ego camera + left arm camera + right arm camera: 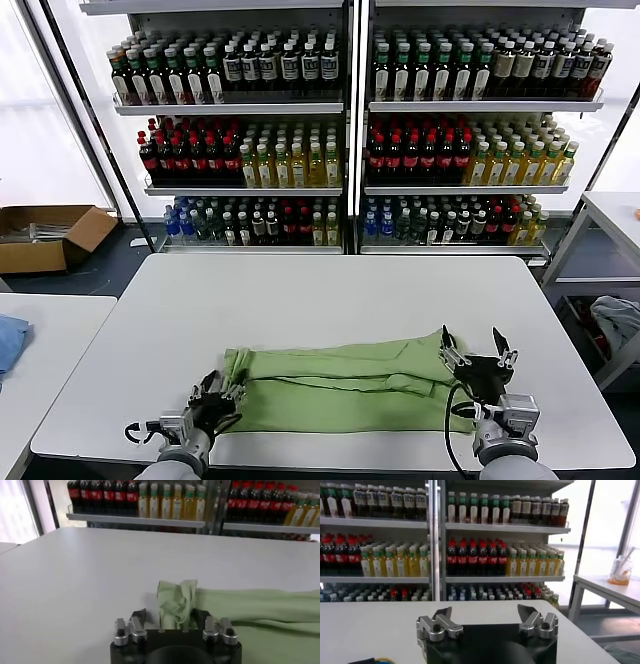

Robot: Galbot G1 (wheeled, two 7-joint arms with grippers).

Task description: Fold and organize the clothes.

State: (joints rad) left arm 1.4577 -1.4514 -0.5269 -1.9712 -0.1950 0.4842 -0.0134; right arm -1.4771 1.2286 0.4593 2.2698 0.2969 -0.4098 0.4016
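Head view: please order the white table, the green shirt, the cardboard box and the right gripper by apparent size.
1. White table
2. Green shirt
3. Cardboard box, though it sits farther away
4. Right gripper, open over the shirt's edge

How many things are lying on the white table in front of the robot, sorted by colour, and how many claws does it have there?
Light green shirt: 1, lying long and narrow on the white table
Claws: 2, the left claw at the shirt's bunched end, the right claw raised open over the other end
Total: 3
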